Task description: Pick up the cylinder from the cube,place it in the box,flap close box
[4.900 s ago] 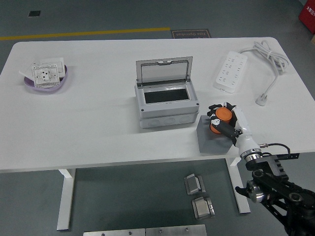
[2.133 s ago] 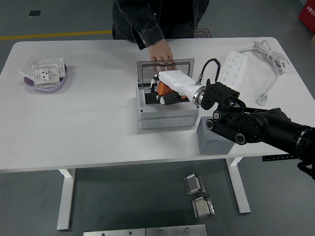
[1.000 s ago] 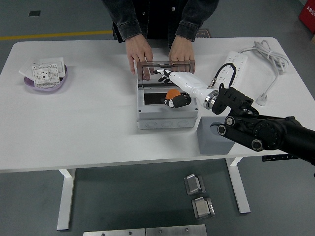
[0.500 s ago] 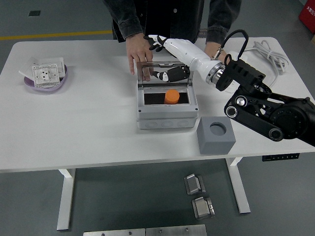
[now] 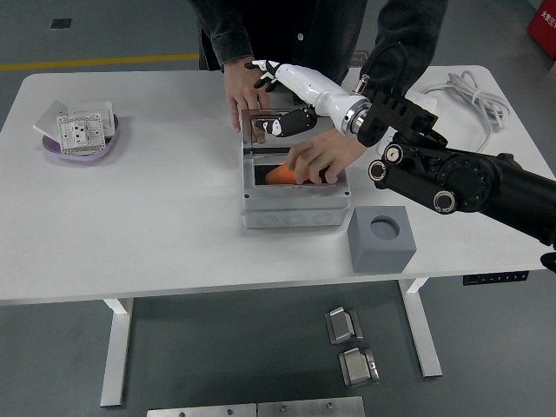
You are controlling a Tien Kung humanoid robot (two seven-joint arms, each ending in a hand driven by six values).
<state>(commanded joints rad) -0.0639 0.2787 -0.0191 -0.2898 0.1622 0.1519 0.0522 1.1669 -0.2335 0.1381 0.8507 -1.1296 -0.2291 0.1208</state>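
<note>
The orange cylinder lies inside the grey box at the table's middle. A person's hand reaches into the box and rests on the cylinder, hiding part of it. The person's other hand holds the left side of the raised clear lid. My right hand, white with black fingers, hovers open over the lid's upper edge and holds nothing. The grey cube with its round hole stands bare, right of the box. My left arm is out of view.
A purple bowl with white socket plates sits at the far left. A white power strip and its cable lie at the back right, partly behind my forearm. The person stands at the table's far side.
The cylinder went from the cube into the box and my hand let go of it. In the last half second the person's hand reached into the box onto the cylinder.
</note>
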